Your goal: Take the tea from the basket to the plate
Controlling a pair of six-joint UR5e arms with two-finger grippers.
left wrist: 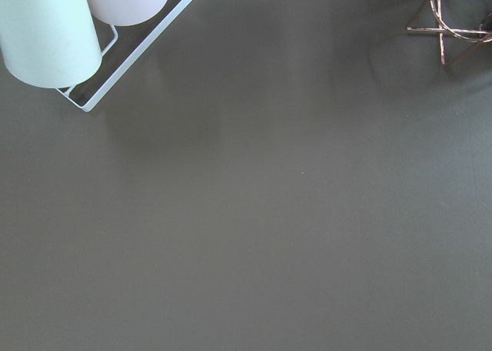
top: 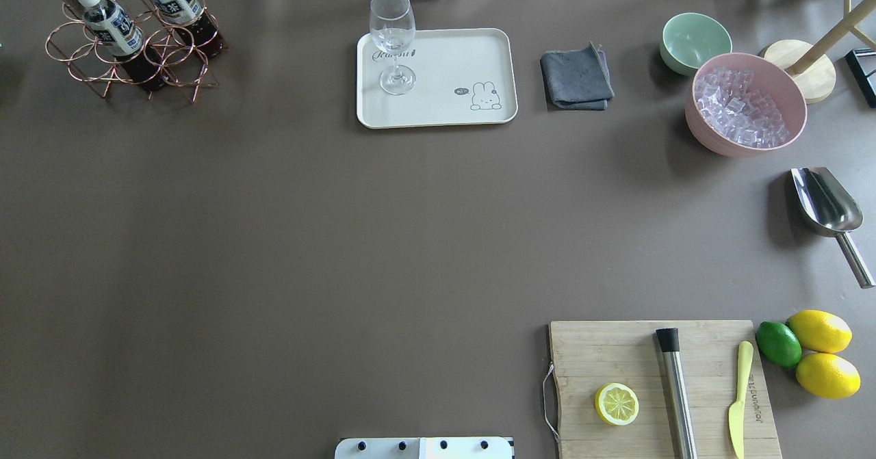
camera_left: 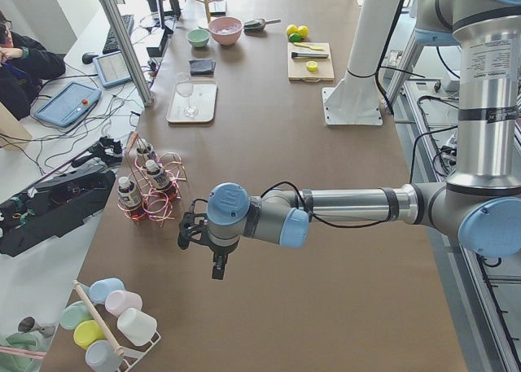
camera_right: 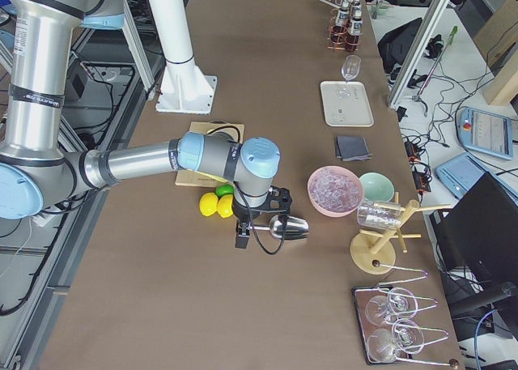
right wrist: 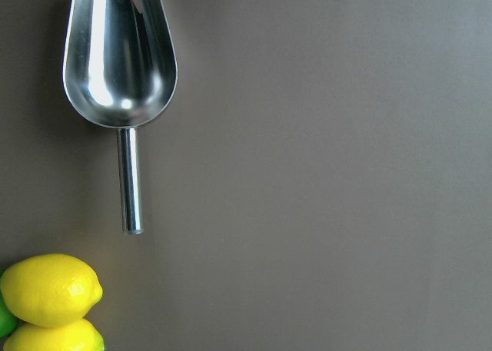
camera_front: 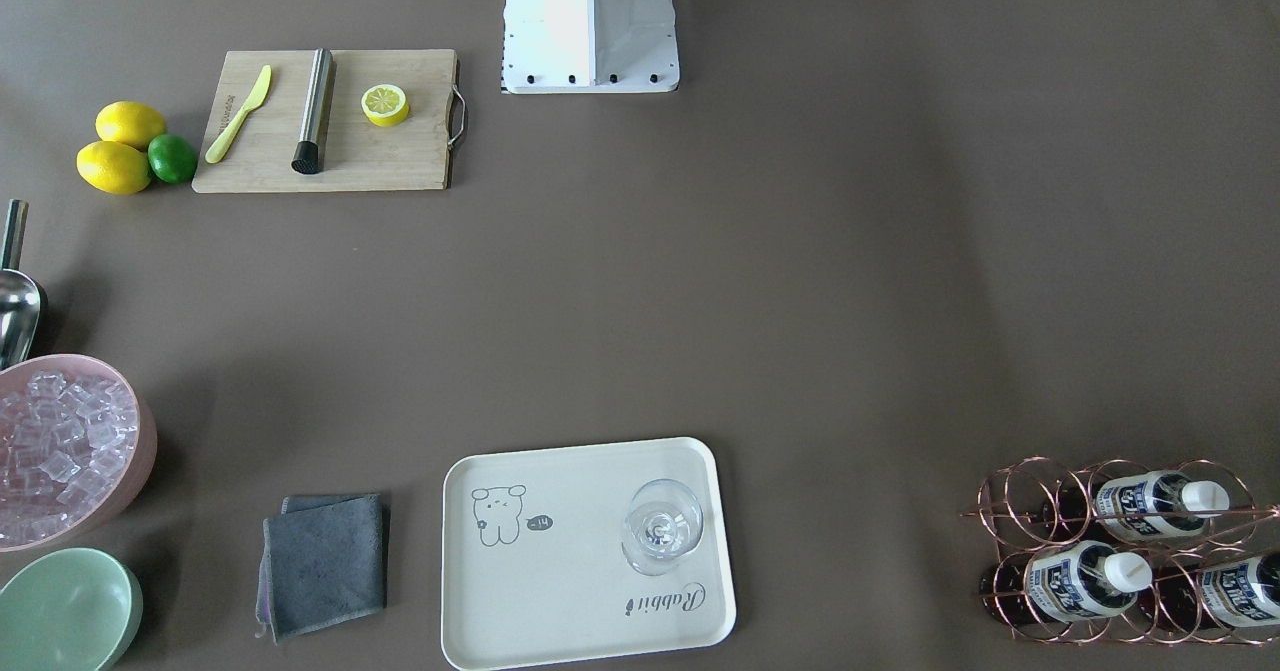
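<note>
- Three tea bottles (top: pixel 113 24) stand in the wire basket (top: pixel 75 54), at the 10 o'clock corner of the tabletop (top: pixel 342 240) seen from overhead. None is on the plate (top: pixel 445 69) yet.
- Ring cells hold each bottle by its body and leave the white caps standing clear, probably for an easy grip from above.
- Every bottle is clear plastic, dark brown inside, with a white-and-blue label.
- At 12 o'clock, a wine glass (top: pixel 393 35) fills the plate's 9 o'clock end. The bare 3 o'clock end looks like the landing spot.
- The left gripper (camera_left: pixel 217 268) hovers near the basket without touching it, so it is likely the one to fetch. The right gripper (camera_right: pixel 241 239) hangs by the scoop (camera_right: pixel 290 228).
- Both pairs of jaws are wide open.
</note>
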